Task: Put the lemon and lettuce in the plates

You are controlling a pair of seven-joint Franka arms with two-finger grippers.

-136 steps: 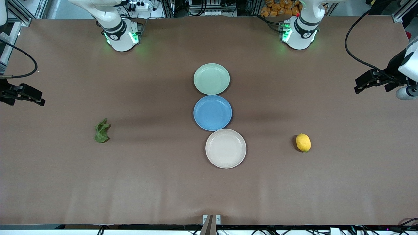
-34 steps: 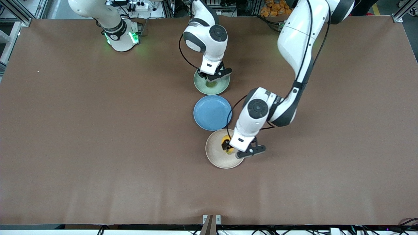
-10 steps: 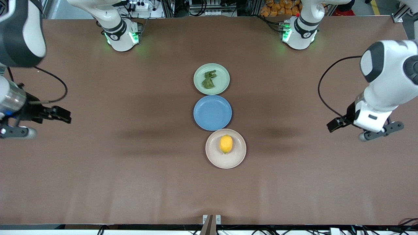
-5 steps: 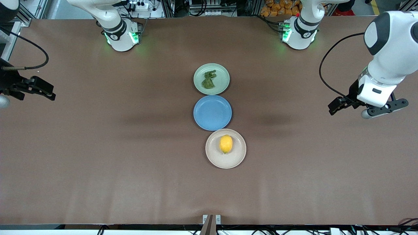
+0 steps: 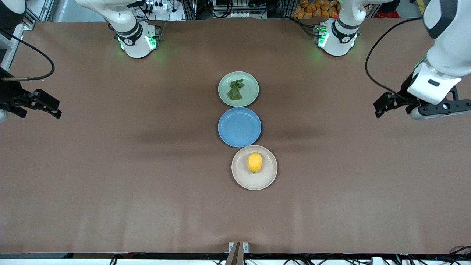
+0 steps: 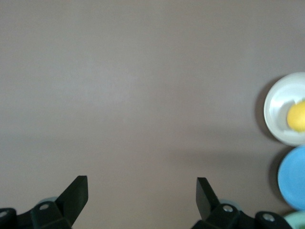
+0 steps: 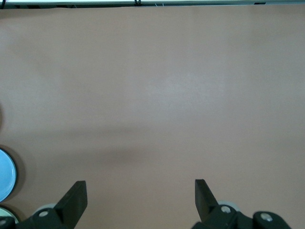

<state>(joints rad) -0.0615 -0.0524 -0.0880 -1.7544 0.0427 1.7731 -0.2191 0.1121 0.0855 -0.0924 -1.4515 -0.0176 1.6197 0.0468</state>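
Note:
The lettuce [image 5: 235,90] lies in the mint green plate [image 5: 250,94], the plate nearest the robots' bases. The lemon [image 5: 254,162] lies in the beige plate [image 5: 267,173], the plate nearest the front camera. The left wrist view also shows the lemon [image 6: 297,116] in the beige plate [image 6: 279,112]. My left gripper [image 5: 390,103] is open and empty over bare table at the left arm's end; its wrist view [image 6: 140,187] shows only table between the fingers. My right gripper [image 5: 36,105] is open and empty over the right arm's end [image 7: 139,189].
An empty blue plate [image 5: 239,127] sits between the two plates, touching both; it also shows in the left wrist view [image 6: 293,179] and the right wrist view [image 7: 5,174]. The brown table [image 5: 147,184] is bare around them.
Both grippers let go of the lemon and lettuce in the plates and drew away to the table's ends. In the last second the left gripper rose farther toward its base side.

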